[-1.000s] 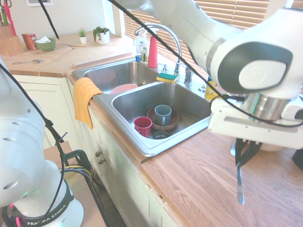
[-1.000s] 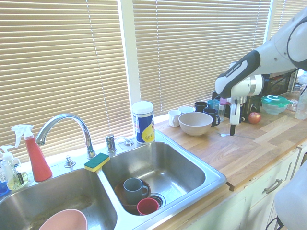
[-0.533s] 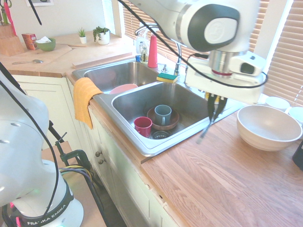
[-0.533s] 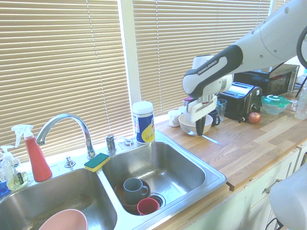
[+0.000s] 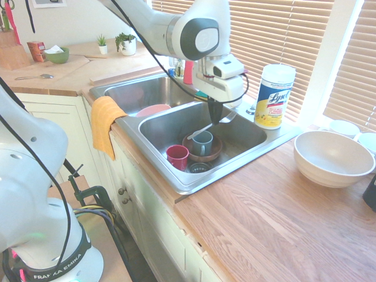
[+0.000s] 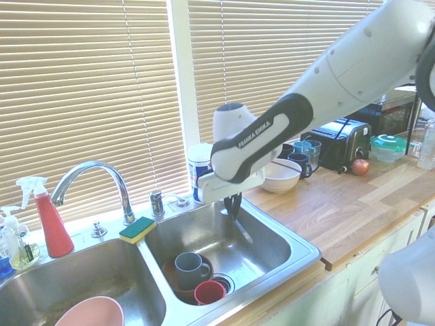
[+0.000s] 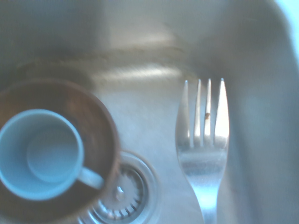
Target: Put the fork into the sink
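While gripper (image 5: pixel 213 117) clamps: slim shiny fork (image 7: pixel 204 140), steel sink (image 5: pixel 194 185)

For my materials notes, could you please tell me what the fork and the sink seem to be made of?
Fork: apparently polished metal, silvery, with bright glints on its tines. Sink: likely stainless steel, a brushed grey surface with soft reflections.

Bright window daylight — blurry wrist view
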`<state>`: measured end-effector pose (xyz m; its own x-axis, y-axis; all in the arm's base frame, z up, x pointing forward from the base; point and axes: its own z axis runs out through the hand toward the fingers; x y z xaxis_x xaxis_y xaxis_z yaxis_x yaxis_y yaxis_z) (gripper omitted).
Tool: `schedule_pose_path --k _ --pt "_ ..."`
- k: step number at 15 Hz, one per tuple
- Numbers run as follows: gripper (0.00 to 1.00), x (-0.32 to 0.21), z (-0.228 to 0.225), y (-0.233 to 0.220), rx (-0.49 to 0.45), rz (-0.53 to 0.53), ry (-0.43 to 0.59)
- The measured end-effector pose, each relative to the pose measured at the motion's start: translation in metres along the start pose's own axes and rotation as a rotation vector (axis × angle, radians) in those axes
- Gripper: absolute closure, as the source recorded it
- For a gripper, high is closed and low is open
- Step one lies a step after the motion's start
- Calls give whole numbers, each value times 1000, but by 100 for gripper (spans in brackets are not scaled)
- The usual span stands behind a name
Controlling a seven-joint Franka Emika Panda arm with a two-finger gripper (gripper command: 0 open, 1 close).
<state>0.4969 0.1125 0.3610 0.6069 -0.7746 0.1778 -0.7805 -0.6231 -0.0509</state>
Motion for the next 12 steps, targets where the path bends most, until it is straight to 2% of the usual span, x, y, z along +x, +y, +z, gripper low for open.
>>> schedule_pose_path --k 6,12 --pt "100 -16 121 -7 10 -21 -35" --pt "100 -30 183 -7 -2 -21 -49"
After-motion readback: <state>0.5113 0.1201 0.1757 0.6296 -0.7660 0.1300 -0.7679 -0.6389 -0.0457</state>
